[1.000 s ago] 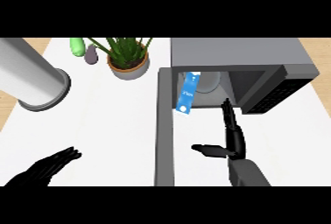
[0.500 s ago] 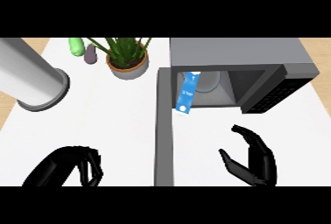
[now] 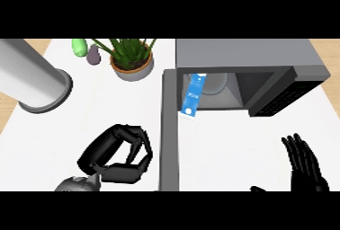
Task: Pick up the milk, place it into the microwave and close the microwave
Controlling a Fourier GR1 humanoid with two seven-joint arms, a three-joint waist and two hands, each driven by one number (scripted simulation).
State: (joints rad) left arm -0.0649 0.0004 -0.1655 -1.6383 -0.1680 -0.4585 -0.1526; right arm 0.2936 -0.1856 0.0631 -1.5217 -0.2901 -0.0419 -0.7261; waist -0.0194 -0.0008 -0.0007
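Observation:
The milk (image 3: 192, 95), a blue and white carton, stands at the left front of the microwave's (image 3: 246, 58) open cavity. The microwave door (image 3: 171, 134) swings out toward me as a long grey slab. My left hand (image 3: 116, 155) is just left of that door, fingers curled with nothing in them. Low at the right, my right hand (image 3: 305, 164) rests open with its fingers straight and pointing up, well away from the carton.
A large grey cylinder (image 3: 30, 78) lies at the left. A potted plant (image 3: 131, 60) stands behind, with a green item (image 3: 79, 46) and a purple item (image 3: 93, 55) beside it. The white counter (image 3: 239, 143) runs in front of the microwave.
My right hand has drawn back from the microwave toward the lower right. My left hand has come up and to the right, beside the door, with its fingers curled.

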